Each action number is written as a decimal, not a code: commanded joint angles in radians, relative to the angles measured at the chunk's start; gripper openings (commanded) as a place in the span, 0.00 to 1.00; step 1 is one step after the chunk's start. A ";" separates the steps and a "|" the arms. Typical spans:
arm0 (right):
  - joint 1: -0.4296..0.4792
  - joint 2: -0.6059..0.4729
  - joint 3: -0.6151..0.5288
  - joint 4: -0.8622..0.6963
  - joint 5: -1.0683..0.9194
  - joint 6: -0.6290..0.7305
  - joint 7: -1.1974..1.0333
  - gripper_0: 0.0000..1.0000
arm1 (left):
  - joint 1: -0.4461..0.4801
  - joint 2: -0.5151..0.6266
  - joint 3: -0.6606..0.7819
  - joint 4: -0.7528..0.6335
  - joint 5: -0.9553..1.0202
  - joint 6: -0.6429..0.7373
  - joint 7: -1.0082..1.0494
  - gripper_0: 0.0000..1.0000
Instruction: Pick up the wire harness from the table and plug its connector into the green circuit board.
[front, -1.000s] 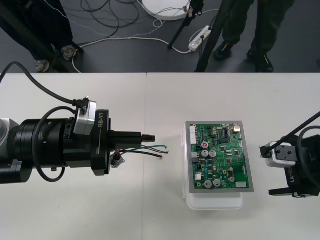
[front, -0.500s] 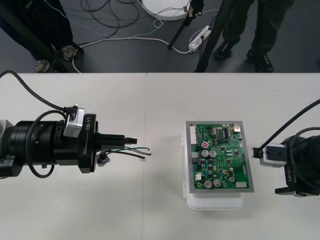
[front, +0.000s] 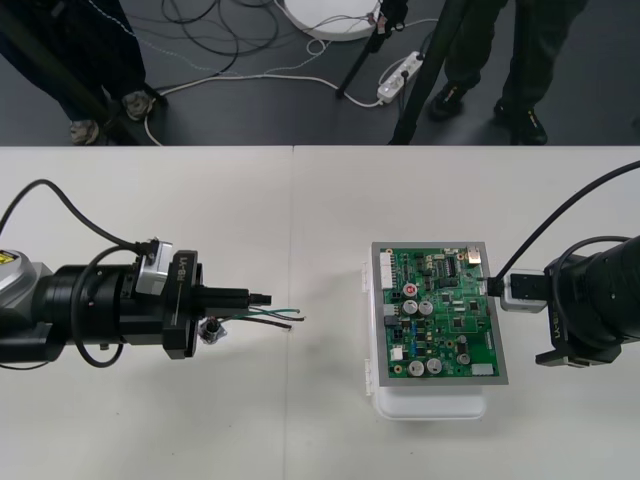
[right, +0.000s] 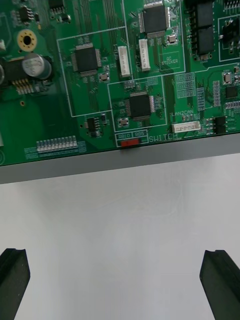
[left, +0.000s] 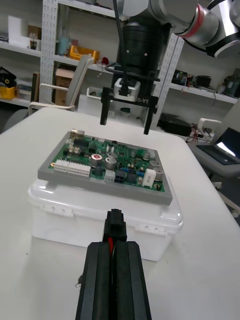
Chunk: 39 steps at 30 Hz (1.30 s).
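Your left gripper (front: 256, 297) is over the left half of the plain light bench (front: 300, 430), level and pointing toward the bench's right edge. Its black fingers (left: 112, 280) are pressed together, pinching the small wire harness (front: 268, 315). The harness's small black plug (left: 115, 225) sticks out just past the fingertips, with red wire showing between the pads right behind it. In the front view, the thin green, black and red wires trail forward just on the near side of the fingers. The round metal socket (front: 210, 328) hangs against the gripper's body, on the side toward the bench's near edge. The plug is not in the board and is well apart from it.

The green rectangular circuit board (front: 440, 320) lies on its white plastic base (front: 430, 405) in the right half of the bench, near the near edge.

Your right gripper (front: 548, 322) hangs pointing down at the board's right edge. Its two black fingers (left: 103, 107) are spread wide and hold nothing. In its own wrist view they stand over bare bench just beside the board's grey rim (right: 120, 162).
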<state>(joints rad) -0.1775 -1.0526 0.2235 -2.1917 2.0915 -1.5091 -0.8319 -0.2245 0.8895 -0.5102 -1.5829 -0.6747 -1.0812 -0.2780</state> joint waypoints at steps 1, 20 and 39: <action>-0.074 0.010 0.063 0.012 0.033 0.007 0.025 1.00 | -0.061 -0.057 -0.060 0.078 0.015 -0.120 -0.095 0.00; -0.119 0.048 0.139 0.044 0.111 0.040 0.185 1.00 | -0.200 -0.267 -0.205 0.396 0.015 -0.186 -0.299 0.00; -0.119 0.097 0.172 0.064 0.165 0.035 0.146 1.00 | -0.283 -0.405 -0.215 0.503 0.003 -0.186 -0.323 0.00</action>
<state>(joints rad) -0.2688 -0.9778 0.3724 -2.1217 2.2305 -1.4777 -0.6538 -0.4600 0.5117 -0.7048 -1.0730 -0.6741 -1.2242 -0.5293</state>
